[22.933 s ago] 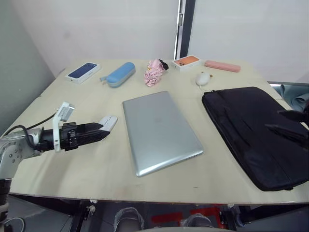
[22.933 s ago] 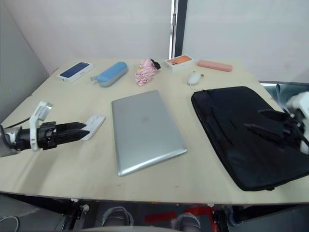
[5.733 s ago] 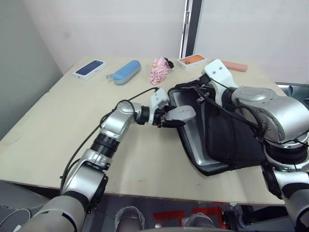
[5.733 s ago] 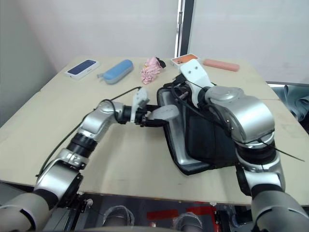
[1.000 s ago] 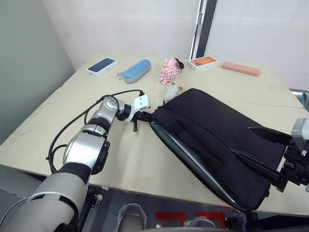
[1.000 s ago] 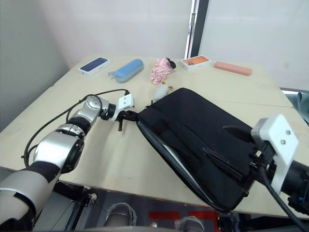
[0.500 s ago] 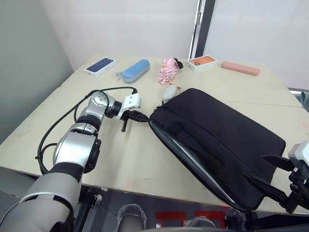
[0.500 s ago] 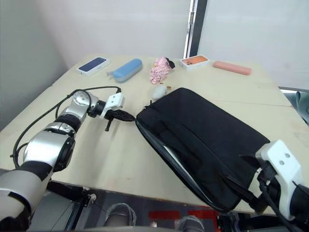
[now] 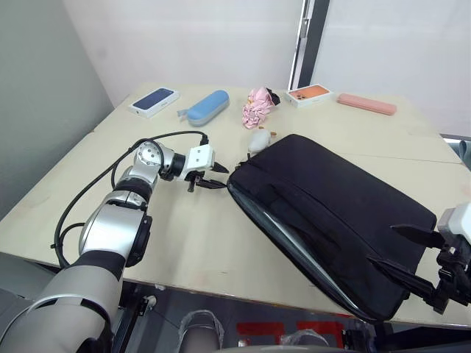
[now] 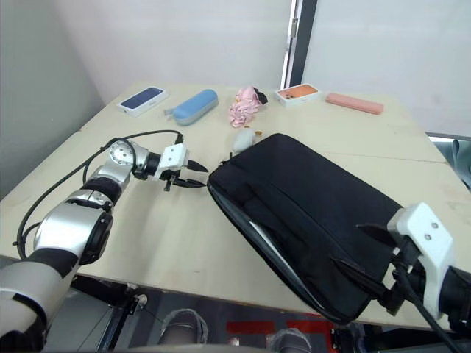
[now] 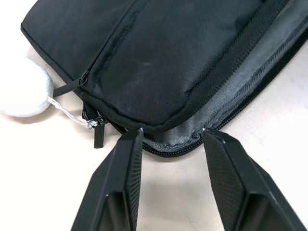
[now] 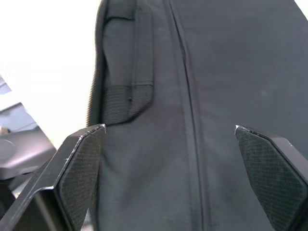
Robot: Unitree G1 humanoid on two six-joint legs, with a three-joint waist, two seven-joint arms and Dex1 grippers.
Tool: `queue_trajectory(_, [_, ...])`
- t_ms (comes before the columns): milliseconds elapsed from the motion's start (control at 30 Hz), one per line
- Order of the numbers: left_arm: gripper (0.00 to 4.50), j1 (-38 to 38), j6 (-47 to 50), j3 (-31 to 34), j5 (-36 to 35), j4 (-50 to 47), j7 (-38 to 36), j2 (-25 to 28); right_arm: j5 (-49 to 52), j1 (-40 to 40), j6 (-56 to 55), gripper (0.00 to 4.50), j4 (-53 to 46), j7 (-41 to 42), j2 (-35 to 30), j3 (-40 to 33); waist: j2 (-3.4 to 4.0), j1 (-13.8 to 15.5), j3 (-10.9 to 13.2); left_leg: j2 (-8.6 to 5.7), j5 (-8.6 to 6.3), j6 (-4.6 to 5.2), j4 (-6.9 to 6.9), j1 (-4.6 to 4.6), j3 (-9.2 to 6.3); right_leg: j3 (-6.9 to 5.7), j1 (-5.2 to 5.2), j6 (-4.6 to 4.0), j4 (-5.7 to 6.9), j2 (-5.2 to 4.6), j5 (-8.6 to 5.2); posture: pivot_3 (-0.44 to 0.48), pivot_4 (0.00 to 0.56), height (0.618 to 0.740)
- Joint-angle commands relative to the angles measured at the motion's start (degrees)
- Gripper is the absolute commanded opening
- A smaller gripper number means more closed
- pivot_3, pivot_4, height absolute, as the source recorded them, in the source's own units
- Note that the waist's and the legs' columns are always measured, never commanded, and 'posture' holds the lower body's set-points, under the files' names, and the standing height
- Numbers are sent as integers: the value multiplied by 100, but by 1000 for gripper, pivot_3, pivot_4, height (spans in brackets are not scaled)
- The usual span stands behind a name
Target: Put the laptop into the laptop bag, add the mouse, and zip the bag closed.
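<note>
1. Hovering at the corner of the laptop bag [image 9: 331,220], the left gripper [image 9: 213,176] sits left of centre in the head view with its fingers parted and nothing between them; in its wrist view the two tips straddle the bag's rounded corner, just short of the zipper track.
2. Sitting in the lower right of the head view, the right gripper [image 9: 412,254] is spread wide and empty, its fingers reaching over the bag's near end; whether they touch the fabric I cannot tell.
3. The bag lies slantwise across the table [image 9: 184,243], from mid-frame down to the lower right. Its long near edge gapes, and a silver-grey strip of the laptop [image 9: 291,239] shows inside, so the mouth is not zipped.
4. A zipper pull [image 11: 98,130] hangs at the corner nearest the left gripper, beside a small white duck-like toy [image 9: 257,140] that touches the bag's upper corner.
5. No flat white mouse can be made out anywhere; it is probably already inside.
6. Handling, as I judge it: the fabric is soft and will bunch under a pull, though the stiff, fairly heavy laptop gives it body. The small tab wants a narrow pinch, while the other gripper pins the bag's far end against sliding.
</note>
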Motion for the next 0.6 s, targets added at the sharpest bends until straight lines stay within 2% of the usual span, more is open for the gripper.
queue_trajectory(33, [2149, -77, -197, 21, 7, -49, 259, -110, 714, -9, -215, 4500, -371, -91, -83, -446, 0, 1, 0, 0, 0, 0, 1, 0, 0, 1, 1, 0, 0, 0, 0, 0, 150, 740])
queue_trajectory(233, [2149, -131, -196, -161, 286, 49, 740, -292, 1817, -109, -523, 4500, -514, -581, -662, -930, -1, 4, 1, -1, 0, 3, 7, 1, 0, 1, 2, 2, 5, -2, 1, 0, 150, 740])
queue_trajectory(533, [2149, -225, 2, -274, 515, 137, 1205, -487, 2377, -103, -528, 4500, -514, -999, -966, -1341, -1, 28, 1, -2, 0, 4, 7, -5, -1, -2, 0, 2, 1, -3, 1, 0, 150, 740])
queue_trajectory(600, [1640, -249, 66, -69, 256, 133, 950, -535, 2471, -110, -523, 4500, -514, -1069, -995, -1449, -1, 35, 1, -2, 0, 4, 7, -5, -2, -2, 0, 2, 1, -3, 1, 0, 150, 740])
